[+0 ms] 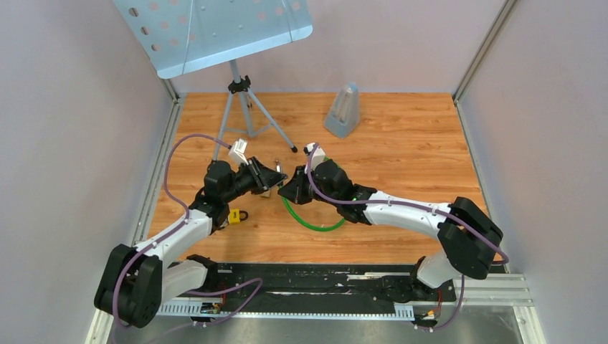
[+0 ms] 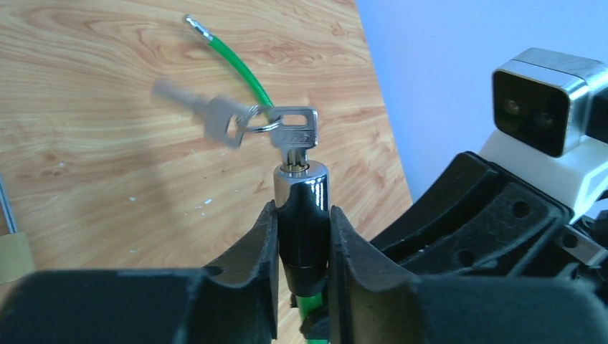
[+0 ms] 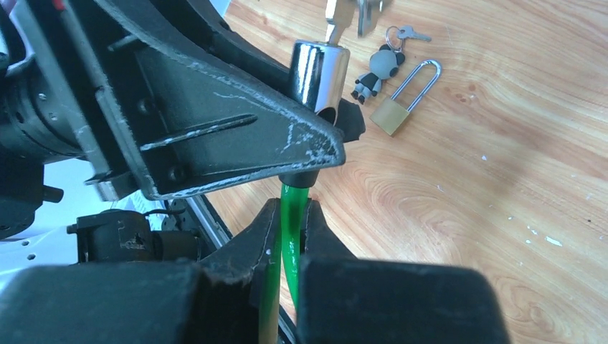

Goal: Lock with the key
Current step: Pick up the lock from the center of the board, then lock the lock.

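The wood-grain surface is enclosed by pale walls, and the work sits near its middle. You have the lock barrel, chrome at the top and black below, held upright off the surface. The key stands inserted in its top end. A key ring passes through the key's head and carries a second key, which shows blurred. The left pincer is closed on the barrel, with one finger pressed against each side of the black section. Just below the barrel, the right pincer is clamped shut on the green cable that runs out of the barrel's lower end. The two pincers sit close together, one above the other along the lock. From the overhead view, the rest of the cable curves in a loop on the surface under the right arm. Beyond the lock, the right wrist view shows a brass padlock with a long shackle lying flat, and just beside it a panda keychain with a small key. A yellow padlock lies next to the left arm. At the far end stand a grey metronome and a music stand on a tripod.
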Controlling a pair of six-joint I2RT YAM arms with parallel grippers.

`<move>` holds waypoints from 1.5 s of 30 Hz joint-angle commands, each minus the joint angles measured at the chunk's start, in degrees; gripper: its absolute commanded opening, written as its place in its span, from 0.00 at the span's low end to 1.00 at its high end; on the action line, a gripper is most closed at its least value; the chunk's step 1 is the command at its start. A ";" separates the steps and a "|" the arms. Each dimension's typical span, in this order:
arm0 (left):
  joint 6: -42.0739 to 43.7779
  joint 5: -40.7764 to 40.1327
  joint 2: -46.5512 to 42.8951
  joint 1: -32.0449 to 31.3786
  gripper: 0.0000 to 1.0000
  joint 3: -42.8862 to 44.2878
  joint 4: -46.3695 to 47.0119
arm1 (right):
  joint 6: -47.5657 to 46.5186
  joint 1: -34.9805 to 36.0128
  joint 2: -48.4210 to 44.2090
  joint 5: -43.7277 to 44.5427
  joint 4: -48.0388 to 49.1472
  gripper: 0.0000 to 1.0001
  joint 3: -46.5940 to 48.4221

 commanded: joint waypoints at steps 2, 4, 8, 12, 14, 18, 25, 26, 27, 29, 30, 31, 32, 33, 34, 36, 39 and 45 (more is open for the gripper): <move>0.36 1.34 0.81 -0.16 0.03 -0.54 4.93 | 0.70 0.37 -0.09 -1.89 4.93 0.01 0.47; 3.23 1.51 0.20 -0.20 0.00 -0.02 3.76 | -0.02 0.29 -0.58 -1.43 3.30 0.13 -0.26; 11.71 1.25 -1.14 -0.19 0.00 1.97 -3.08 | 0.48 -1.25 -5.39 2.18 -0.79 0.49 -3.96; 18.90 2.57 -1.69 -0.14 0.00 4.36 -10.04 | 0.23 -5.22 -14.62 6.14 -3.74 0.57 -9.18; 21.58 3.82 -1.93 -0.14 0.00 5.27 -12.22 | -0.62 -8.80 -18.80 7.68 -4.80 0.62 -11.91; 24.20 5.38 -2.76 -0.22 0.00 6.68 -14.84 | -5.79 -17.68 -19.06 8.13 -5.91 0.77 -13.30; 24.67 8.51 -5.56 -0.23 0.00 10.88 -19.17 | -21.75 -25.81 -1.90 0.05 -14.60 0.77 0.33; 24.84 9.08 -5.63 -0.23 0.00 11.60 -20.54 | -24.28 -25.87 0.37 0.49 -16.27 0.77 2.77; 25.09 9.43 -5.64 -0.21 0.00 12.93 -21.21 | -26.26 -25.88 2.58 0.79 -17.51 0.77 5.15; 26.45 10.33 -5.68 -0.21 0.00 14.60 -23.98 | -29.92 -26.04 6.17 0.85 -18.12 0.77 8.25; 27.46 10.57 -5.70 -0.22 0.00 14.95 -25.50 | -31.74 -26.08 7.83 0.52 -18.32 0.77 9.50; 27.98 10.70 -5.66 -0.23 0.00 15.70 -26.20 | -33.40 -26.26 9.22 0.34 -18.43 0.76 10.60; 28.72 10.86 -5.58 -0.23 0.00 16.03 -27.46 | -34.69 -26.44 10.50 0.24 -18.44 0.76 11.48; 28.92 10.93 -5.51 -0.23 0.00 16.63 -27.97 | -35.79 -26.76 11.68 -0.53 -18.51 0.76 12.30; 29.29 11.34 -5.35 -0.23 0.00 16.89 -28.63 | -36.84 -27.12 12.84 -2.02 -18.78 0.75 13.01; 29.44 11.71 -5.27 -0.23 0.00 17.31 -28.96 | -38.68 -27.40 14.42 -4.58 -19.10 0.74 13.93; 29.64 11.73 -5.41 -0.22 0.00 17.56 -29.28 | -40.55 -27.45 15.24 -4.88 -19.84 0.74 13.98; 29.68 11.75 -5.53 -0.21 0.00 17.82 -29.23 | -41.26 -27.65 16.05 -7.72 -20.85 0.67 12.65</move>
